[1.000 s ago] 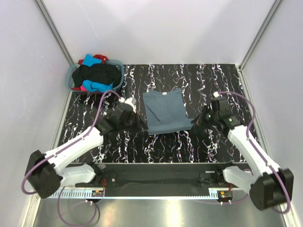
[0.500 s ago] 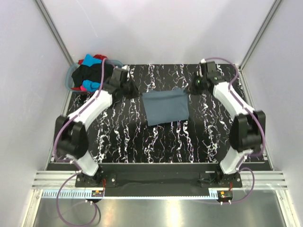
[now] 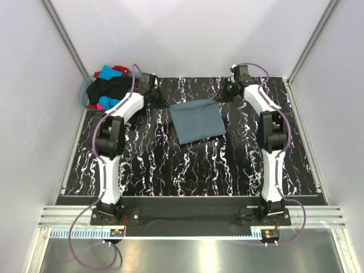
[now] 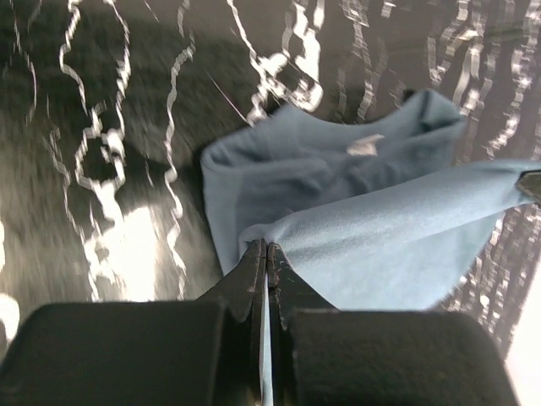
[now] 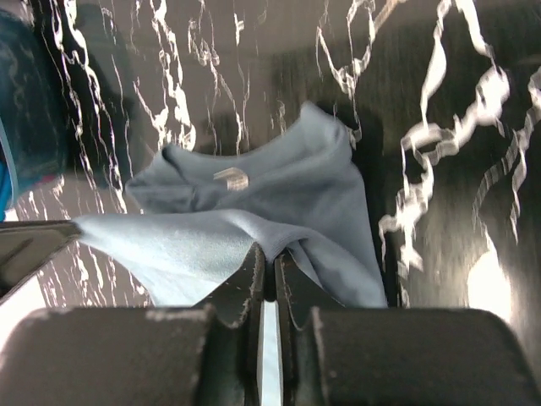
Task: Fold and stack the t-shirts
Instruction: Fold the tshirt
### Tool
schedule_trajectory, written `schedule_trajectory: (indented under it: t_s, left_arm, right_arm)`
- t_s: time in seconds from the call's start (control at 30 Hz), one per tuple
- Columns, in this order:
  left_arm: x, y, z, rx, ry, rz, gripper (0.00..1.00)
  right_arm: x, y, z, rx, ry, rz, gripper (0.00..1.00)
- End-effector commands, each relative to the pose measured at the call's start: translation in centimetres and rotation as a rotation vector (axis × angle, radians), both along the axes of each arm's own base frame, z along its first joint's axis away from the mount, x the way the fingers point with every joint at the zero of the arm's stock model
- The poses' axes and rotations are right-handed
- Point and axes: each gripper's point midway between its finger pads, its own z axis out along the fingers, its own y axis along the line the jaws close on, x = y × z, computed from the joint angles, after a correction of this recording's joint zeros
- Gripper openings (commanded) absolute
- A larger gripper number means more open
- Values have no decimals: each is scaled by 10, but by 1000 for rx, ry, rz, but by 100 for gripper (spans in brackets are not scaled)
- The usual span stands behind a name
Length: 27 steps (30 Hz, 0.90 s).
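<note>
The black desk [image 3: 187, 165] (white-veined like marble) carries a slate blue-grey t-shirt [image 3: 196, 122] at its far middle and a round laundry basket [image 3: 84, 94] in the far-left corner.

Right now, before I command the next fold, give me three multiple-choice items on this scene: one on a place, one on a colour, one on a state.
1. Where on the table is the laundry basket?
A. far left corner
B. near right corner
C. centre

2. What colour is the t-shirt lying outside the basket?
A. red
B. slate blue-grey
C. black

3. How are the left gripper and right gripper?
A. both open
B. only one shut
C. both shut on the t-shirt

Answers:
1 A: the top view shows the basket at the far left corner.
2 B: its fabric is blue-grey in all views.
3 C: each wrist view shows closed fingers pinching the fabric.
</note>
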Motion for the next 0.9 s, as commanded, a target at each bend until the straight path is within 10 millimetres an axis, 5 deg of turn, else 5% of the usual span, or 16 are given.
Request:
schedule_trajectory:
  t_s: [0.0, 0.07, 0.17, 0.33, 0.43, 0.57, 0.63, 0.67, 0.77, 0.87]
  left_arm:
    - [25, 4, -4, 8, -33, -31, 0]
    - [31, 8, -13, 20, -28, -20, 0]
    - [35, 13, -13, 23, -33, 4, 0]
    - [28, 24, 33, 35, -99, 63, 0]
    - [32, 38, 28, 70, -92, 105, 0]
    - [43, 45, 1, 64, -42, 107, 2]
    - [58, 40, 3, 69, -92, 60, 17]
    - [63, 40, -12, 83, -77, 48, 18]
    - [76, 49, 7, 69, -116, 61, 17]
    - [75, 64, 24, 111, -148, 118, 18]
  right_arm:
    - [30, -1, 9, 33, -67, 26, 11]
    - [36, 2, -6, 43, -52, 43, 12]
    - [46, 3, -1, 52, -78, 50, 5]
    - [38, 1, 38, 77, -123, 26, 0]
    - [50, 7, 62, 136, -210, 18, 6]
    - [76, 16, 29, 189, -198, 25, 15]
    - [79, 21, 19, 219, -180, 40, 24]
    - [84, 23, 16, 225, -185, 46, 28]
    - [93, 16, 22, 202, -232, 59, 47]
    - [102, -17, 33, 198, -242, -1, 53]
